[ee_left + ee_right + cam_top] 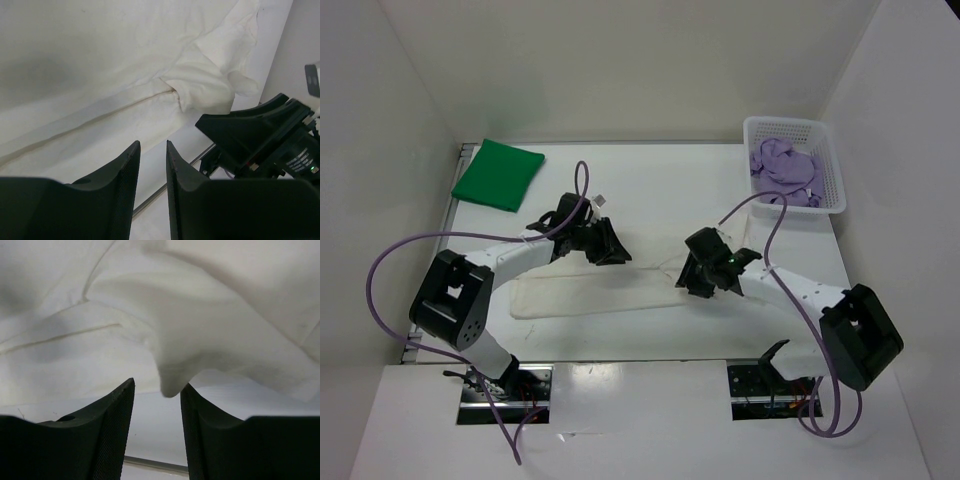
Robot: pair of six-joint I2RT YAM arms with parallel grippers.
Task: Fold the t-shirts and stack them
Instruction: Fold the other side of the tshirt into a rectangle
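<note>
T-shirts [498,175] three, basket [834,172] one

Surface: a flat white rectangular tabletop [660,190] is catching even light | Enclosure: plain white matte walls [620,70] are enclosing three sides

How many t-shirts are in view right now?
3. A green one lies folded at the far left, a white one is spread out in the middle, and a purple one is crumpled in the basket at far right. Another could hide beneath it.
</note>
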